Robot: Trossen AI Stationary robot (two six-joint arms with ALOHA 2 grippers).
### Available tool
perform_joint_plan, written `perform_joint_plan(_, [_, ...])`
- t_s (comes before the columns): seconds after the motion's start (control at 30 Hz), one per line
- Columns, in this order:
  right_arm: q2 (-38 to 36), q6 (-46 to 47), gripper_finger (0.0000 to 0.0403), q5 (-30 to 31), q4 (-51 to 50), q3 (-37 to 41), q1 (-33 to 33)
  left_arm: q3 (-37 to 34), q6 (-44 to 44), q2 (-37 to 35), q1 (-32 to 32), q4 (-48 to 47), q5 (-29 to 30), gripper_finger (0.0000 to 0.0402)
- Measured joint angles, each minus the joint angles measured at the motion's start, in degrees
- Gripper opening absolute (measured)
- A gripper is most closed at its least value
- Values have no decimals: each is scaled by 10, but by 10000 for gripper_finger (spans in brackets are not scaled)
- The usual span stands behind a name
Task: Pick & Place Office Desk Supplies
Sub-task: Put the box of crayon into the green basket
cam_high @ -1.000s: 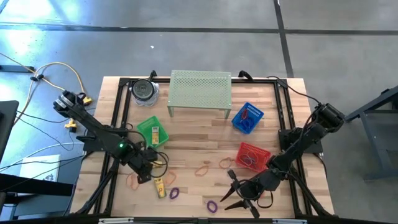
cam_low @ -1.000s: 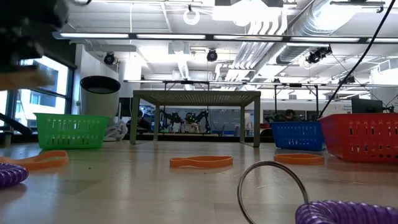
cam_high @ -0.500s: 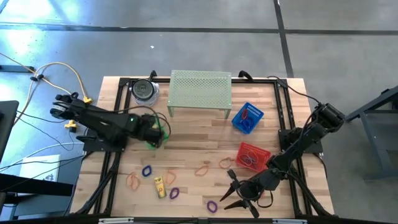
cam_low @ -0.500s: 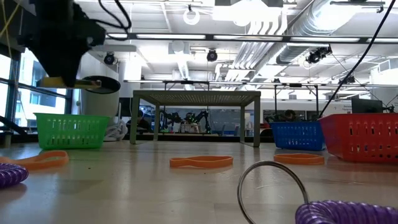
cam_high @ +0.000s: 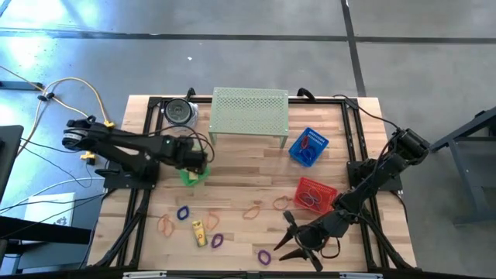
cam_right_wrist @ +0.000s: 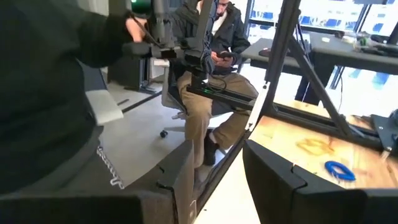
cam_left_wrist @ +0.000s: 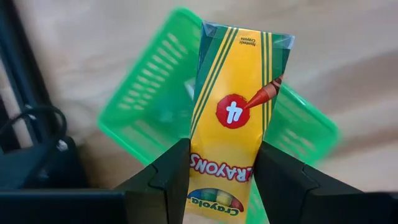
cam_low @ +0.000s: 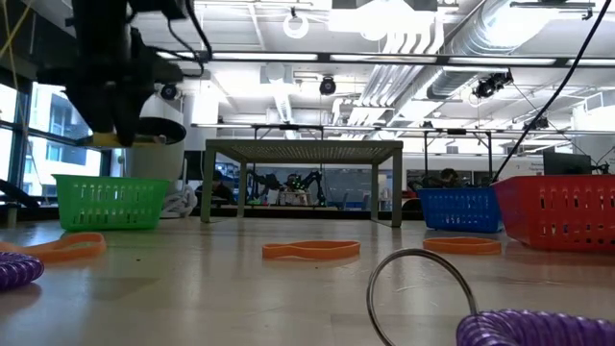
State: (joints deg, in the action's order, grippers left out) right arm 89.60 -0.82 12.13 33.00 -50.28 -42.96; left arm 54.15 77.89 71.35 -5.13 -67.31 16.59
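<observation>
My left gripper (cam_high: 194,160) hangs over the green basket (cam_left_wrist: 143,118) at the table's left and is shut on a yellow crayon pack (cam_left_wrist: 239,93). The low view shows that gripper (cam_low: 113,115) well above the basket (cam_low: 106,202). A second yellow pack (cam_high: 199,232), purple bands (cam_high: 183,211) (cam_high: 217,241) (cam_high: 264,255) and orange bands (cam_high: 165,225) (cam_high: 253,210) (cam_high: 280,203) lie flat on the near half of the table. My right gripper (cam_high: 298,242) stands open near the table's front edge, nothing between its fingers. My left gripper pinches the crayon pack's two long edges near its one end (cam_left_wrist: 221,171) between its two fingers. The fingers come from above, pointing steeply down, and lie along the pack, which juts out past the fingertips. The pack is lifted clear above the green basket.
A pale green perforated stand (cam_high: 249,112) and a dark-lidded jar (cam_high: 180,112) stand at the far edge. A blue basket (cam_high: 308,147) and a red basket (cam_high: 315,194) hold bands at the right. A seated person (cam_right_wrist: 205,74) shows beyond the table.
My left gripper has carried the crayon pack from the near left of the table toward the far edge, to above the green basket, rolling its wrist on the way. A blue band shows where the gripper was. My right arm has kept still.
</observation>
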Motion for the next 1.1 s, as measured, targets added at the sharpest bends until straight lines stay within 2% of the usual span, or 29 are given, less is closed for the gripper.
perform_joint_plan(0.2, [0,7,127,36,-1,0,0,-37,-35,0,48,21,-13,152])
perform_joint_plan(0.43, [0,-45,127,36,-34,0,4,-47,-1,0,43,46,-32,152])
perform_joint_plan(0.6, [-6,-130,127,6,-56,0,18,-47,15,0,34,73,-32,152])
perform_joint_plan(0.8, [-32,-126,127,-17,-80,0,41,-47,27,0,33,74,-46,155])
perform_joint_plan(0.9, [-32,-128,127,-17,-82,0,45,-47,15,0,33,74,-32,171])
perform_joint_plan(1.1, [-32,-125,127,-20,-81,0,49,-47,3,0,33,77,-29,229])
